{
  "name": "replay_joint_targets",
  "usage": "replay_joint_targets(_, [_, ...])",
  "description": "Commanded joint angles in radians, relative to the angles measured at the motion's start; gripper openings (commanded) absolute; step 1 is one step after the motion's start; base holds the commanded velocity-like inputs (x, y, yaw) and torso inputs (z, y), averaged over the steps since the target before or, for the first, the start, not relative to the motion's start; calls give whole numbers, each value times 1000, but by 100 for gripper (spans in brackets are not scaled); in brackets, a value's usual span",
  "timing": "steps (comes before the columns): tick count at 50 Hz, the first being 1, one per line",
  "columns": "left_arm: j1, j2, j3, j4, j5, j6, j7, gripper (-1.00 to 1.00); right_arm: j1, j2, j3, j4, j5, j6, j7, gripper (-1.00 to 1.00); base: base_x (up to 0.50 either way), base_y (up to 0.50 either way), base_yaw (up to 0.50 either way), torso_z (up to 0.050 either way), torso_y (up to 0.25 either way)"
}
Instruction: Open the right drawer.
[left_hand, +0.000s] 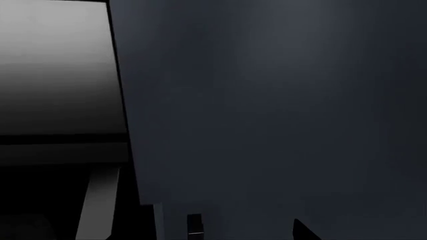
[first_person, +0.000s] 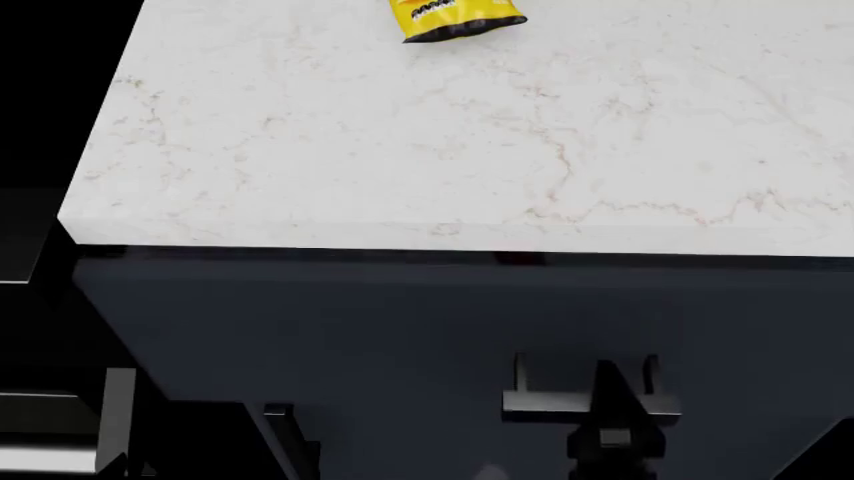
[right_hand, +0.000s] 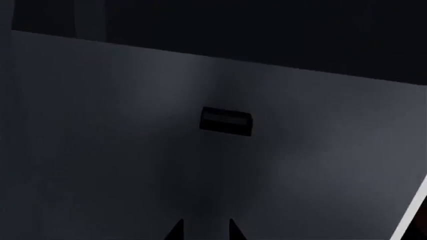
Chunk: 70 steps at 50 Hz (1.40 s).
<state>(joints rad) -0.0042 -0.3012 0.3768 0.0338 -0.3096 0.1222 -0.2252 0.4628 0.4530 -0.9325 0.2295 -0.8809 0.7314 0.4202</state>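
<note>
right gripper (first_person: 615, 405) on the bar handle (first_person: 587, 400), its fingers closed around it, right drawer (first_person: 400, 330) slightly open under the white counter's (first_person: 467, 150) front edge, left gripper's state unclear, yellow packet (first_person: 454, 18) near the counter's far edge

No readable text

The yellow bag (first_person: 454, 18) on the counter (first_person: 400, 150) bears dark print, too small to make out.

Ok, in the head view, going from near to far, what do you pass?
Right gripper → drawer handle → the right drawer front → marble countertop → yellow snack bag.
</note>
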Motion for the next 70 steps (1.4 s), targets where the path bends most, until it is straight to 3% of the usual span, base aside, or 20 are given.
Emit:
replay_joint_targets(1, [0,-3,2,-1,-2,3,-2,100,-34,-16,-57,-63,-74,18,17,-100,0,0,4,0,0])
replay_joint_targets(46, [-4,-11,15,3,-9,2,-13,100,-70,15,-58,-160,-119,75,-23,-100,-1,3,3,0,0])
replay_joint_targets(70, [-5,-14,20,-2,-11,9,-17,100,-80,6,-53,-145,-111,71,-5,-100,-245,0,0,0,0])
